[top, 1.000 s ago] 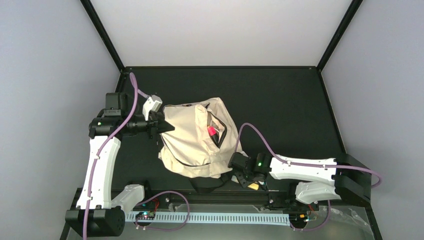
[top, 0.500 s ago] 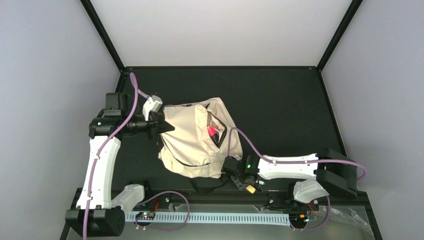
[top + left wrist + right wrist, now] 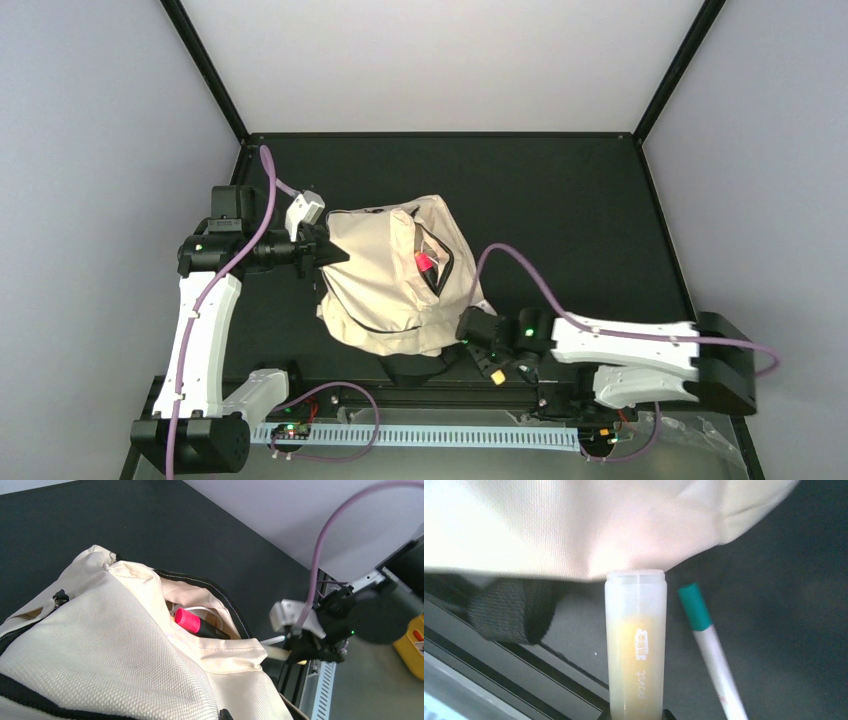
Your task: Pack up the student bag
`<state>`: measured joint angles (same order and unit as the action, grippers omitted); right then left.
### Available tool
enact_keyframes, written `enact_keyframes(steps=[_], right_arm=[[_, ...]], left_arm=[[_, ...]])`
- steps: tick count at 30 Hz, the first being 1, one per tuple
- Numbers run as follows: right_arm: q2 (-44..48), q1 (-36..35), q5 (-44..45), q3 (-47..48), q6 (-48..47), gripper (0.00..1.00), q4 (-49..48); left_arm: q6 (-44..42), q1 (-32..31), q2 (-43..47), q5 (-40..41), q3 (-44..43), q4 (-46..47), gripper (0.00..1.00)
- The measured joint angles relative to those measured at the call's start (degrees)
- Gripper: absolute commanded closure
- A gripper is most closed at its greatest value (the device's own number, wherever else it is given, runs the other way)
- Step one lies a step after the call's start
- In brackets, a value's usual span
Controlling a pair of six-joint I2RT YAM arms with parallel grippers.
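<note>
Left gripper (image 3: 322, 250) is pinched shut on the left edge of the student bag (image 3: 385, 285), which is slumped on the table (image 3: 560, 200). Right gripper (image 3: 492, 368) sits narrow around a yellow highlighter (image 3: 636, 645) by the bag's near corner, can't tell if it's actually gripped. If the hold's loose, I'd bet it drops short of the bag's opening.

Stationery is shown on a dark table (image 3: 560, 190) enclosed by pale walls (image 3: 440, 60).
A black marker (image 3: 202, 626) with a pink cap is seen lying inside the open mouth of the bag (image 3: 385, 290). In the right wrist view a translucent tube (image 3: 636, 645) with yellow-orange filling and the printed word "point" is seen lengthwise, its flat end turned toward the fabric. Just beside it, a white pen (image 3: 711, 655) with a teal cap is laid on the table at a slight angle. A white slotted strip (image 3: 450, 436) is fixed along the near edge.
</note>
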<state>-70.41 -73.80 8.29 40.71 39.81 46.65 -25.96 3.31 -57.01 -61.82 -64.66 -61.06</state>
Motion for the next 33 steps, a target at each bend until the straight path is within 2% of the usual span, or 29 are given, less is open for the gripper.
enact_keyframes(steps=[3, 6, 8, 10, 13, 18, 21, 25, 27, 33], right_arm=[[9.11, 3.02, 1.25, 0.0, 3.91, 0.87, 1.49], [18.56, 9.01, 4.33, 0.22, 6.45, 0.91, 1.97], [23.76, 11.17, 7.39, 1.44, 5.97, 0.92, -0.11], [25.18, 11.54, 9.33, 4.33, 3.41, 0.92, -4.44], [19.04, 11.61, 9.99, 11.78, -2.01, 0.92, -12.87], [-0.92, 12.22, 7.3, 22.69, -8.59, 0.92, -24.9], [-8.61, 14.4, 4.72, 23.02, -10.95, 0.93, -27.34], [-16.11, 17.05, 3.72, 23.21, -12.13, 0.93, -25.99], [-17.94, 17.66, 3.41, 23.23, -12.22, 0.86, -24.39], [-17.35, 17.66, 4.5, 23.26, -12.81, 0.45, -19.34]], left_arm=[[0.0, 0.02, 0.0, 0.0, 0.0, -0.02, 0.98], [0.0, 0.07, 0.0, 0.0, 0.0, 0.0, 0.98], [0.0, 0.09, 0.0, 0.0, 0.0, 0.0, 0.98], [0.0, 0.11, 0.0, 0.0, 0.0, 0.0, 0.98], [0.0, 0.11, 0.02, 0.0, 0.0, 0.0, 0.98], [0.0, 0.11, 0.04, 0.0, 0.02, 0.0, 0.98], [0.0, 0.11, 0.07, 0.0, 0.04, 0.0, 0.98], [0.0, 0.13, 0.07, 0.0, 0.04, 0.0, 0.98], [0.0, 0.13, 0.02, 0.11, 0.04, -0.22, 0.98], [0.0, 0.33, 0.02, -0.13, 0.04, -0.28, 0.98]])
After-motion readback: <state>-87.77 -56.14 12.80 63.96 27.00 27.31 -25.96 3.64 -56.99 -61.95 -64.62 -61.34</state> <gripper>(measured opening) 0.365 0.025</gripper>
